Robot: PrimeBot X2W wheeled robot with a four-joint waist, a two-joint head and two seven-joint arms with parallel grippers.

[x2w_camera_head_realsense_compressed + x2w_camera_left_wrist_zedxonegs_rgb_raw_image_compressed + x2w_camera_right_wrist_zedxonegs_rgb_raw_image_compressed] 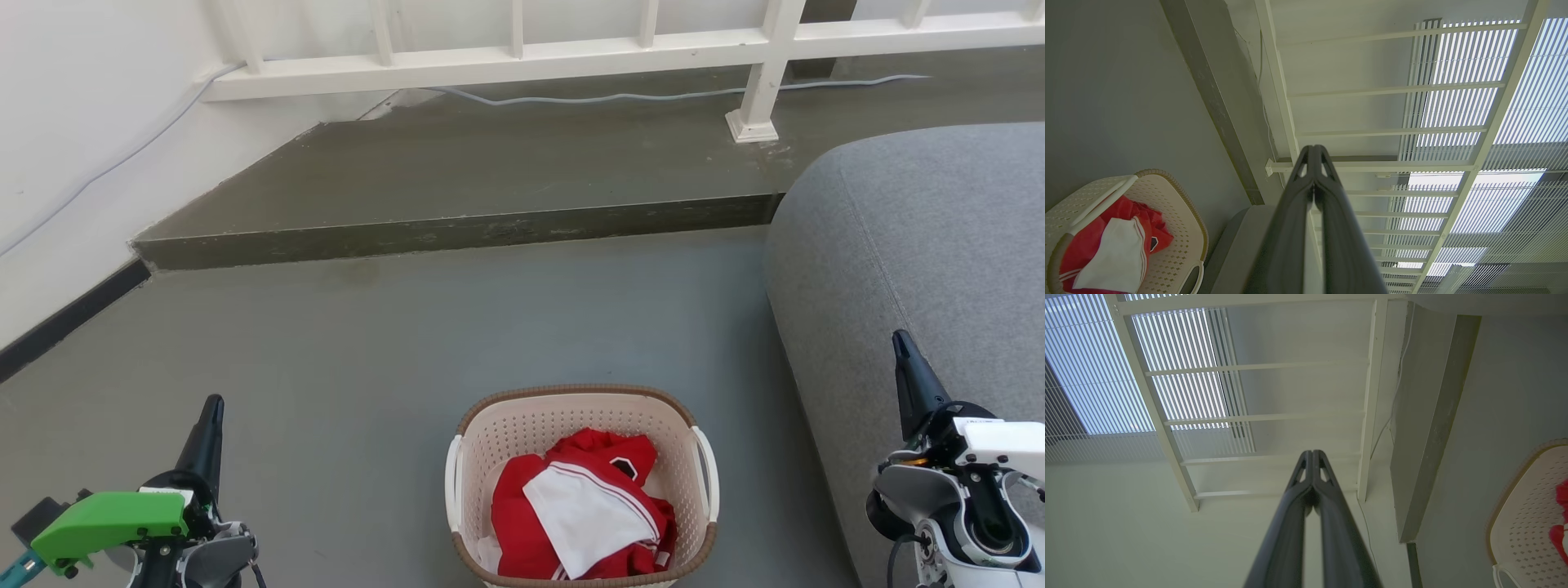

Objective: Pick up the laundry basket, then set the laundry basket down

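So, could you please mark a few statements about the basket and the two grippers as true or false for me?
1. The laundry basket sits on the floor. True.
2. The left gripper is shut on a basket handle. False: it is shut on nothing, away from the basket.
3. The basket holds red and white clothes. True.
4. The right gripper is open. False: its fingers are pressed together.
5. A grey sofa stands at the robot's right. True.
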